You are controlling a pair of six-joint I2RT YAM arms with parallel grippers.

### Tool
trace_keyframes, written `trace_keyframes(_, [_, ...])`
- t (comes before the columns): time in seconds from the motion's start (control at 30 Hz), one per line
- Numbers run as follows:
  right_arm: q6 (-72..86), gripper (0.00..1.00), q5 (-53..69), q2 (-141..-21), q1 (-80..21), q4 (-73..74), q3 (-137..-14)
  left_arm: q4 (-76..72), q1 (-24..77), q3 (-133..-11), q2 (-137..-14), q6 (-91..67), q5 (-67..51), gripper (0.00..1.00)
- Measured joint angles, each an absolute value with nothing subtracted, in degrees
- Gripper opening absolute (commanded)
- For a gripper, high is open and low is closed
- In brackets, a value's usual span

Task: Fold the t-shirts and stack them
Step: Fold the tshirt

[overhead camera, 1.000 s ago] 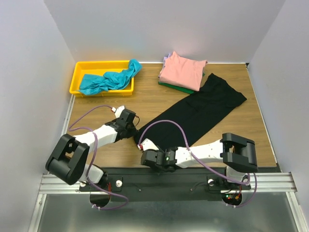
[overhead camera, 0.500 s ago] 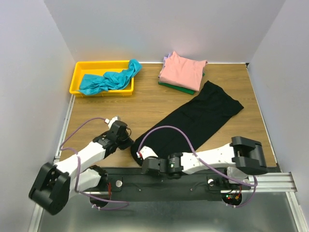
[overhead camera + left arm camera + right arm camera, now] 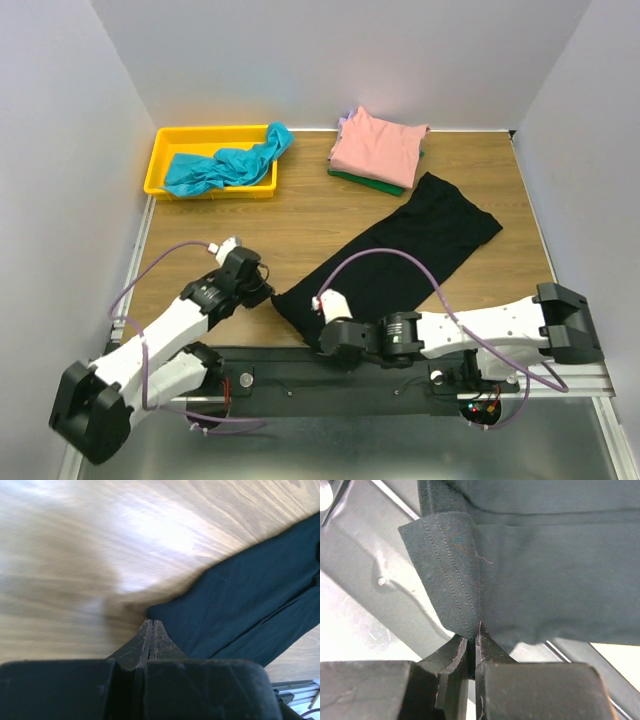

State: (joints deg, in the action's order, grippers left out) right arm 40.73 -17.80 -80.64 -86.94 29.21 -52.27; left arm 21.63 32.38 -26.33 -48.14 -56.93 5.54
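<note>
The large black t-shirt (image 3: pixel 410 250) lies diagonally across the wooden table, its near end reaching the front edge. My left gripper (image 3: pixel 265 293) is shut at the shirt's near-left corner; in the left wrist view its tips (image 3: pixel 151 622) meet the corner of the cloth (image 3: pixel 240 600). My right gripper (image 3: pixel 322 330) is shut on the folded hem of the black shirt (image 3: pixel 545 570), tips (image 3: pixel 475 630) over the metal rail. A salmon-pink shirt (image 3: pixel 378 143) tops a folded stack at the back, with green (image 3: pixel 365 182) and lavender (image 3: pixel 345 122) edges showing beneath. A teal shirt (image 3: pixel 225 165) lies crumpled in the bin. No blue print shows.
The yellow plastic bin (image 3: pixel 160 150) stands at the back left. Grey walls close in the left, right and back sides. A metal rail (image 3: pixel 300 365) with the arm bases runs along the table's near edge.
Both grippers have pulled the black shirt's near end toward the front edge. The left arm swung back and to the left; the right arm stretched out to the right. The shirt's far end slid nearer.
</note>
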Motion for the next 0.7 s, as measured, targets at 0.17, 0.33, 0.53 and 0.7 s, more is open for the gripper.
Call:
trace_keyframes(0.17, [46.0,0.00,-18.9,-73.8,-81.1,30.4,-47.8,18.1,37.4,-34.1,-59.9,-56.2,6.9,0.00])
trace_keyframes(0.33, [47.8,0.00,-20.6,-69.9,-70.8,33.2,-45.3,13.3,41.4,-49.2,-76.9,-54.1,7.9,0.00])
trace_keyframes(0.53, [47.7,0.00,-21.3,-65.2,-61.8,35.3,-43.4,10.1,43.4,-62.8,-92.7,-51.4,7.8,0.00])
trace_keyframes(0.7, [46.3,0.00,-21.6,-64.5,-55.0,36.8,-43.3,10.0,43.9,-71.6,-101.8,-49.9,7.6,0.00])
